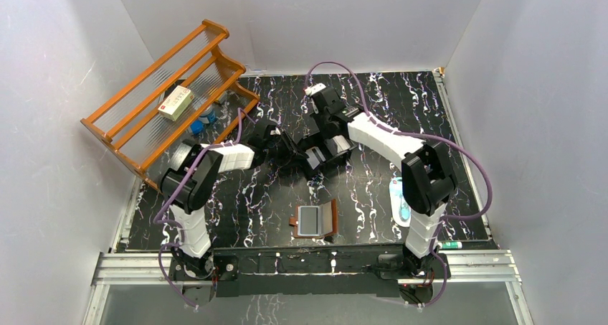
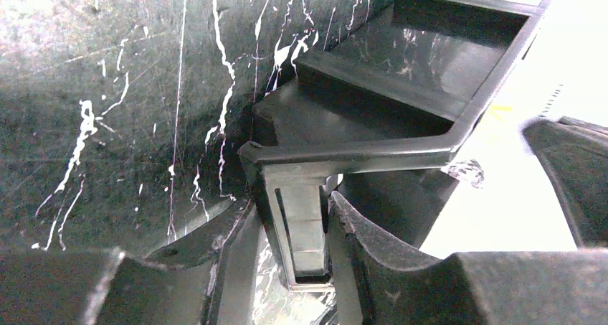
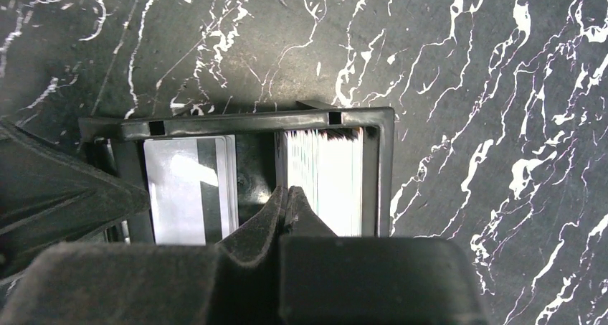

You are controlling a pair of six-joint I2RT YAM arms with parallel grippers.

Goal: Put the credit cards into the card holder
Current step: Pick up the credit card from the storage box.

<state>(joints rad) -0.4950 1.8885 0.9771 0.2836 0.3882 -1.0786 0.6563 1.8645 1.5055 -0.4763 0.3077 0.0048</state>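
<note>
— Credit cards (image 3: 326,181): where are they?
— Most sit in the black tray (image 3: 258,120) at mid-table. Right compartment: a pale stack standing on edge. Left compartment: a grey card (image 3: 188,189) lying flat.
— And the card holder (image 1: 331,217)?
— Open on the table (image 1: 373,189) near the front edge, between the two arm bases, well apart from the tray. One grey rectangle (image 1: 310,221) lies on its inner face. Looks like a card; whether it is in a sleeve, cannot tell from above.
— Progress, then?
— Early, by my reading. One card delivered at most; the stack and the flat grey one are left to move.
— Right gripper (image 3: 287,199)?
— Fingertips pressed together, pointing down into the tray at the left edge of the stack. A card may be nipped between them; too thin to see, so cannot tell.
— Left gripper (image 2: 301,267)?
— Narrowly parted, one finger on each side of an upright rib at the tray's corner. Clamped on it and steadying the tray, I judge.
— Arm poses?
— Right arm reaches far forward, elbow high, forearm angled back toward the centre, wrist turned down over the tray. Left arm lies low, stretched rightward across the table, meeting the tray from its left side. Both grippers are close together at the tray.
</note>
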